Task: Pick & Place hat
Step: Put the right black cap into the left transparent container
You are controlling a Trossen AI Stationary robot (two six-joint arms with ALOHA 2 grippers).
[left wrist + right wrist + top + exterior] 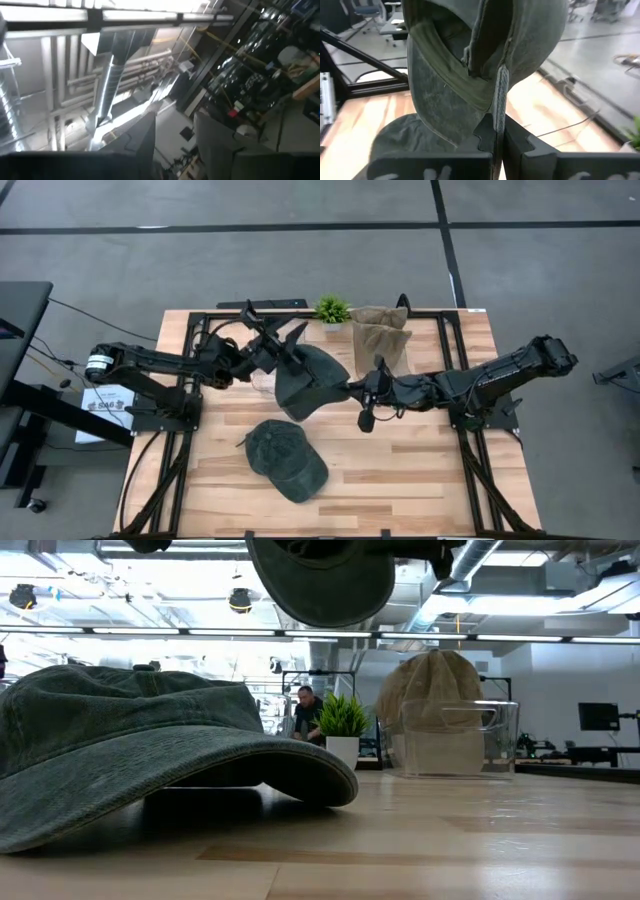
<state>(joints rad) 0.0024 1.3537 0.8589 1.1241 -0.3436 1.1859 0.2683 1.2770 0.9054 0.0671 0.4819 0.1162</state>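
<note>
A dark green hat (305,380) hangs in the air over the table's middle, with my right gripper (350,390) shut on its right edge; the low view shows this hat (320,580) high above the tabletop. My left gripper (275,332) stands open just beyond the hat's far left side, tipped upward, with nothing between its fingers (150,145). A second green hat (287,460) rests on its brim and rim near the front of the table (420,470). A tan hat (380,330) sits over a clear stand at the far edge. My right gripper pinches a thin fabric edge of the hat's rim (499,95) between its two shut fingers (520,145). The fingers come roughly level from the table's right side. The hat is lifted clear of the table, its hollow inside and sweatband (455,75) turned toward the gripper.
A small potted plant (331,308) stands at the far edge beside the clear stand (460,740). Black frame rails (200,330) run along both sides of the table. A person (308,710) shows in the room beyond. Bare wood lies at the front right.
</note>
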